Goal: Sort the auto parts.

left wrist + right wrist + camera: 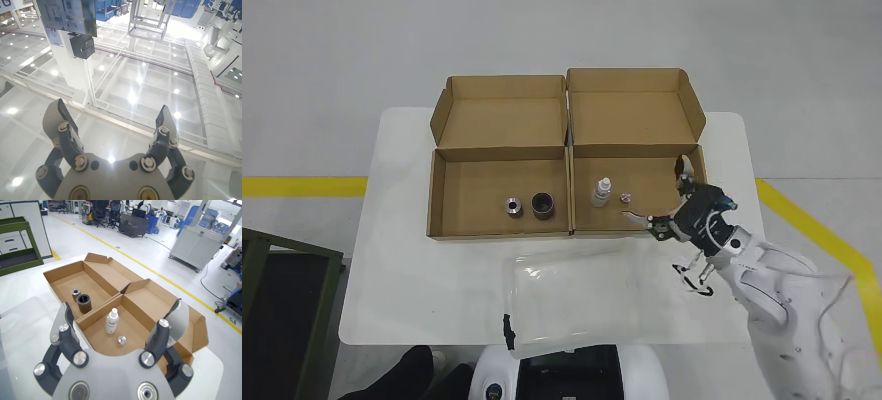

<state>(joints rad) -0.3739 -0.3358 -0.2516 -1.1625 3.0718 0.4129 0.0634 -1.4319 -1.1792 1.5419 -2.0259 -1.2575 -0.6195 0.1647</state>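
While my right end effector (657,190) hangs spread apart over the near right corner of the right box (652,172), the top view puts the small metal part (627,197) just beside it on the box floor, toward the left box (472,190), with the upright spray bottle (601,190) next along. From the left wrist, my left end effector (112,105) gapes apart at the ceiling (151,75), so I judge the right arm nearer. From the right wrist, the small metal part (122,340) sits low and centred ahead of me, seemingly standing on end, the spray bottle (112,321) just behind.
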